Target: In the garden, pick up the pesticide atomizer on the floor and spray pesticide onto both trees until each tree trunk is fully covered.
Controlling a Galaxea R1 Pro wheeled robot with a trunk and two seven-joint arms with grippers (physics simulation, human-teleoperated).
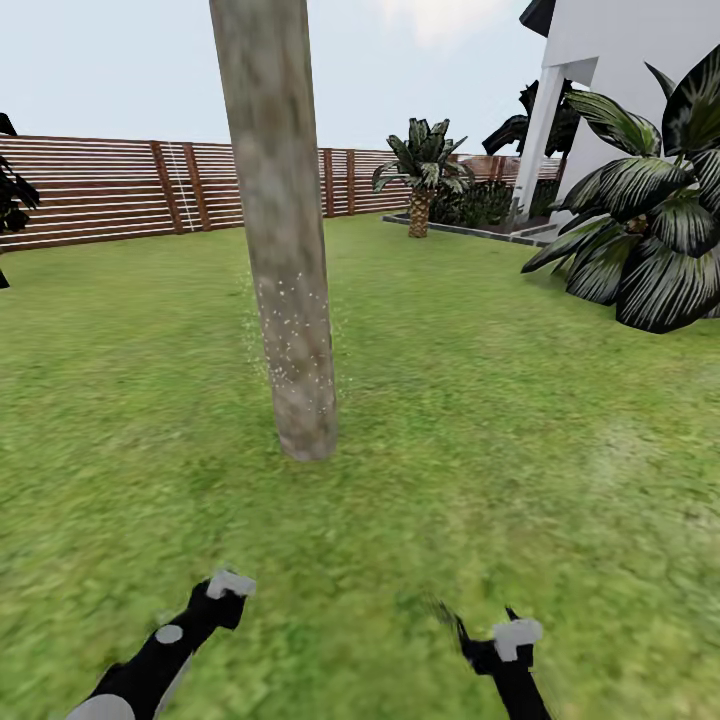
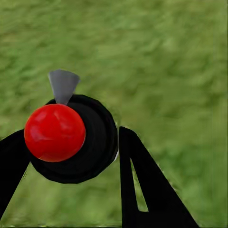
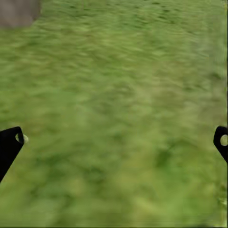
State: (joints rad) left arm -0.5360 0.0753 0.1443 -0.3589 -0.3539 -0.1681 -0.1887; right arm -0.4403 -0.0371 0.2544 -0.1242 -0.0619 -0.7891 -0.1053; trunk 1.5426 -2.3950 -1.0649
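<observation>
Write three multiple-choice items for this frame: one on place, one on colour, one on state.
1. Where do the fine white specks sit?
A. on the lower part of the thick mottled grey-brown tree trunk
B. on the brown slatted wooden fence
C. on the white building

2. What colour is the round knob on the dark bottle in the left tool?
A. blue
B. red
C. yellow

3. How is the right tool?
A. shut on a bottle
B. open over blurry green grass
C. gripping the trunk

Answers: 1 A, specks cluster low on the trunk; 2 B, left wrist view shows a red ball; 3 B, fingers apart, grass between.
</observation>
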